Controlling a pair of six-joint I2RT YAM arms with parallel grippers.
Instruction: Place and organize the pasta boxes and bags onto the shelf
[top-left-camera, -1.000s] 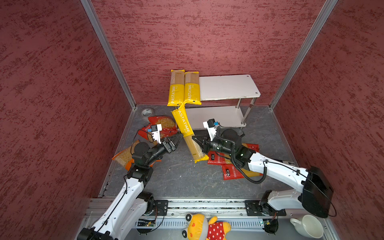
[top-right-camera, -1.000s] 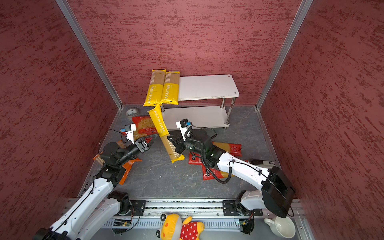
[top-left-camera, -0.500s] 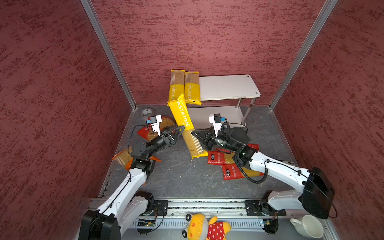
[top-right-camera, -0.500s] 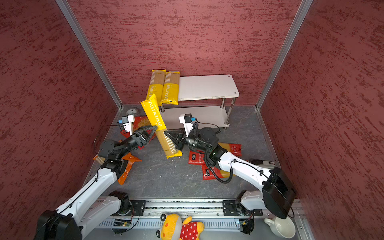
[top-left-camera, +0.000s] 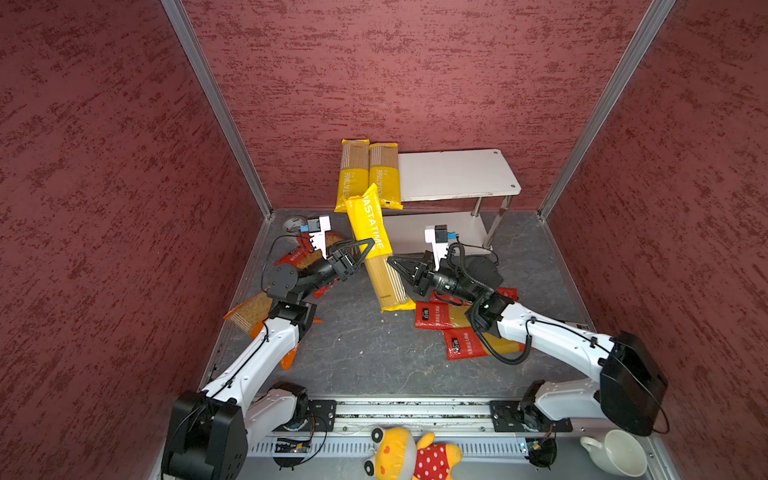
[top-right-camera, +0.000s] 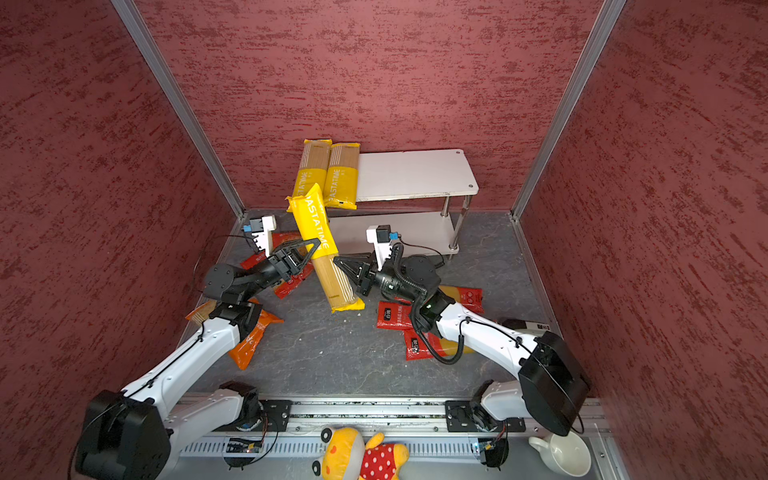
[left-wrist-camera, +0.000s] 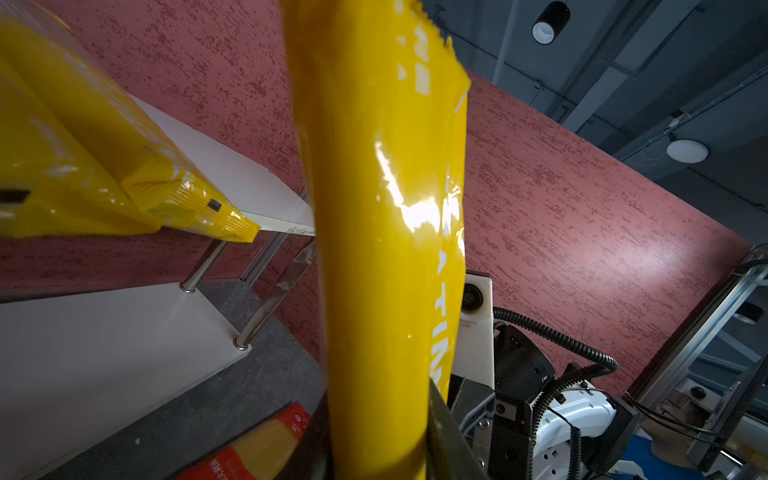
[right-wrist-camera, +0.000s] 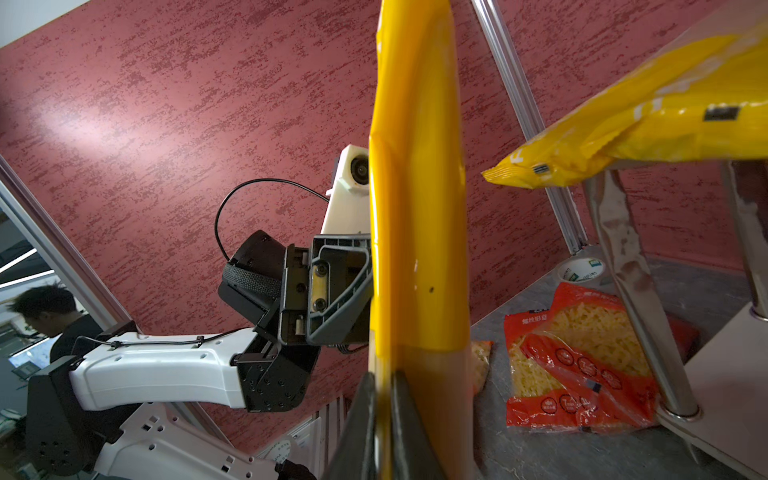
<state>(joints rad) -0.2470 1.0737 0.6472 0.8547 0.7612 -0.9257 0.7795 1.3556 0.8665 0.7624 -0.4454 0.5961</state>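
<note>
A long yellow spaghetti pack (top-left-camera: 374, 245) (top-right-camera: 320, 245) is held tilted in the air in front of the shelf (top-left-camera: 457, 174) (top-right-camera: 415, 174). My left gripper (top-left-camera: 368, 249) (top-right-camera: 313, 247) (left-wrist-camera: 378, 399) is shut round its yellow middle (left-wrist-camera: 382, 249). My right gripper (top-left-camera: 390, 259) (top-right-camera: 336, 259) (right-wrist-camera: 384, 376) pinches the edge of the same pack (right-wrist-camera: 415, 208) lower down. Two yellow packs (top-left-camera: 368, 174) lie on the left end of the top board and overhang its front. Red spaghetti packs (top-left-camera: 436, 316) lie under the right arm. Red bags (top-left-camera: 299, 257) (right-wrist-camera: 582, 353) and an orange bag (top-right-camera: 249, 340) lie at the left.
The shelf's chrome legs (top-left-camera: 496, 224) stand close behind the right gripper. A tape roll (top-left-camera: 295, 222) lies in the back left corner. A plush toy (top-left-camera: 415, 457) and a white cup (top-left-camera: 619, 453) sit beyond the front rail. Red walls close in three sides.
The right gripper has raised the yellow pack. The left gripper has come up from the red bags and closed round the pack's middle.
</note>
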